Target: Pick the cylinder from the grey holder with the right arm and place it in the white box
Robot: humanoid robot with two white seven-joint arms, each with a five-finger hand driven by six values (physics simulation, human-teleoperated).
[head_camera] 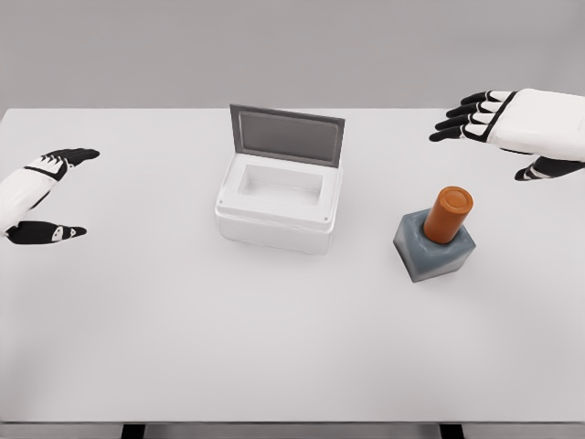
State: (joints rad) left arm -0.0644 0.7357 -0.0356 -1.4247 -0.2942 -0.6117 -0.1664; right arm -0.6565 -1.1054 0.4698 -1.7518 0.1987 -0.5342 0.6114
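At 1 o'clock above the cylinder (448, 214), the right hand (512, 123) is held open, empty; the grey holder (434, 247) could be toppled by a low sideways approach.

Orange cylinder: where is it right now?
In the head view, the orange cylinder stands tilted in the grey holder, right of the white box, below the open right hand.

White table (183, 347): box (279, 203), holder (434, 249).
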